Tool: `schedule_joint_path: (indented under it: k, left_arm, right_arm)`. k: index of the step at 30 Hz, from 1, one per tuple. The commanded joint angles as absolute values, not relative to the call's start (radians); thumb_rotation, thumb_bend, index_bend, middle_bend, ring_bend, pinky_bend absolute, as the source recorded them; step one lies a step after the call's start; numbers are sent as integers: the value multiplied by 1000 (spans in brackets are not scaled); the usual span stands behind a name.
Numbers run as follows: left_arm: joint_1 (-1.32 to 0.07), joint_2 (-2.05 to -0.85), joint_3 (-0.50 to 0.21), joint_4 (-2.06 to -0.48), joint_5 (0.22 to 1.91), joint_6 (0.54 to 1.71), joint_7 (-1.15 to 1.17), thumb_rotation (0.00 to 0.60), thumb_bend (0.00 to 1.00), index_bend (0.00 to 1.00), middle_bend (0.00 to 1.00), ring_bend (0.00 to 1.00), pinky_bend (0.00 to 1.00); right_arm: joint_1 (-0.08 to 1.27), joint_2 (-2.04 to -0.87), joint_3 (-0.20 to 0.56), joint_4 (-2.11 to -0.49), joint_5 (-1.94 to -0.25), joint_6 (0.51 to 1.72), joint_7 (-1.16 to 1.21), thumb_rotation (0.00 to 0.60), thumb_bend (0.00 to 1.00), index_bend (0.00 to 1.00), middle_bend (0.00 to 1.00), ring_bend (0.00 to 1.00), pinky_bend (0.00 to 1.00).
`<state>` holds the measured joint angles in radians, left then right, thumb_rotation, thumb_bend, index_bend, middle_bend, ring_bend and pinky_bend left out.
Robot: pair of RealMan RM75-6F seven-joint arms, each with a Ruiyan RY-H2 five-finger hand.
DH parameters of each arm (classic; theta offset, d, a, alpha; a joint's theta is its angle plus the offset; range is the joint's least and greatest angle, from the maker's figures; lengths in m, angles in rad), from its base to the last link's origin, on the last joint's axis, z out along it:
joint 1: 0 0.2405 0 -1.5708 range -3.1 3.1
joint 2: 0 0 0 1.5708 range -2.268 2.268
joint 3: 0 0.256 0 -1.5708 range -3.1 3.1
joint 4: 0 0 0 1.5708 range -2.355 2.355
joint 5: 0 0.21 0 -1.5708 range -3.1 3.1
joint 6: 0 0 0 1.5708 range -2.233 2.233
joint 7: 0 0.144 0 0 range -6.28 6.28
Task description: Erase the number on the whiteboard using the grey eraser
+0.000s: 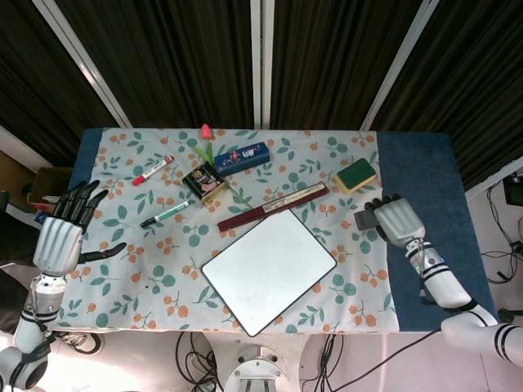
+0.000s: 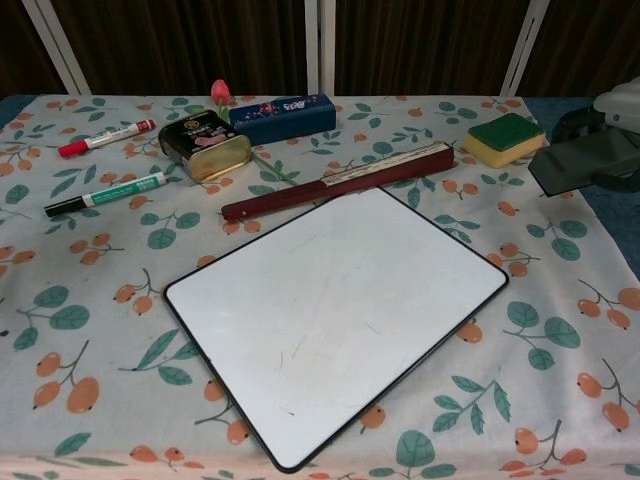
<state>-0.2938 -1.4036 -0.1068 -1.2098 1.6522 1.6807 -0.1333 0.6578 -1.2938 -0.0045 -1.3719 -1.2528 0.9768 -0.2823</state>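
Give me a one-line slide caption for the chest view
Right hand holds the grey eraser off to the side of the wiped-clean whiteboard on a floral tablecloth.

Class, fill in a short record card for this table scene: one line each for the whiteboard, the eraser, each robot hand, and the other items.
whiteboard: white face wiped, only faint marks, no number visible
grey eraser: held off the board, by the cloth's right edge
right hand: grips the eraser
left hand: fingers spread, holding nothing, at the table's left edge
other items: red marker, green marker, tin, blue box, closed fan, green sponge
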Motion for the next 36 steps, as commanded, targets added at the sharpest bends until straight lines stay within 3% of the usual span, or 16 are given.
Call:
schedule_joint_path:
  k: [1,7,10,11,13,15,17,23,31,36]
  left_arm:
    - [-294,-1406,-107,-1208,1651,1679,-134,384,0,125,67,57,166]
    - [-291,-1401,-106,-1203,1649,1679,-134,386,0,124,67,57,166]
    - [-289,-1397,-106,-1205,1648,1681,-134,387,0,124,66,57,166]
    - [-288,-1397,-106,-1206,1647,1681,-134,388,0,125,67,57,166]
    - [-287,-1398,-105,-1205,1647,1680,-134,389,0,125,66,56,166]
    - [-287,-1400,-104,-1203,1647,1678,-134,390,0,125,66,56,166]
    - [-288,-1402,-103,-1202,1648,1677,-134,389,0,125,66,57,166]
    - [-285,-1398,-102,-1204,1653,1685,-128,388,0,125,66,57,166]
    - [-248,-1351,-70,-1235,1641,1669,-89,401,0,126,67,57,166]
    - [-187,-1272,-2,-1325,1572,1572,-28,412,0,126,66,57,166]
  right_arm:
    - [642,-1345,2,-1288,-1252,941,-211,600,460,785,647,536,490]
    - [641,-1407,3,-1188,-1318,932,-111,600,439,709,602,462,442]
    - [643,-1411,-3,-1172,-1344,913,-72,600,380,490,455,272,335]
    - [643,-1411,-5,-1168,-1352,909,-60,600,347,349,338,155,259]
    - [643,-1409,-5,-1169,-1359,902,-49,600,287,140,185,38,150]
    - [641,-1402,-5,-1179,-1356,891,-46,600,219,12,60,0,67]
    - [637,-1396,-1,-1194,-1353,891,-41,600,172,0,3,0,18]
    - [588,-1343,3,-1284,-1391,993,-30,600,150,0,0,0,0]
    - [323,-1237,-15,-1419,-1456,1461,-124,600,138,0,0,0,0]
    - [139,-1213,-46,-1430,-1402,1632,-147,600,131,0,0,0,0]
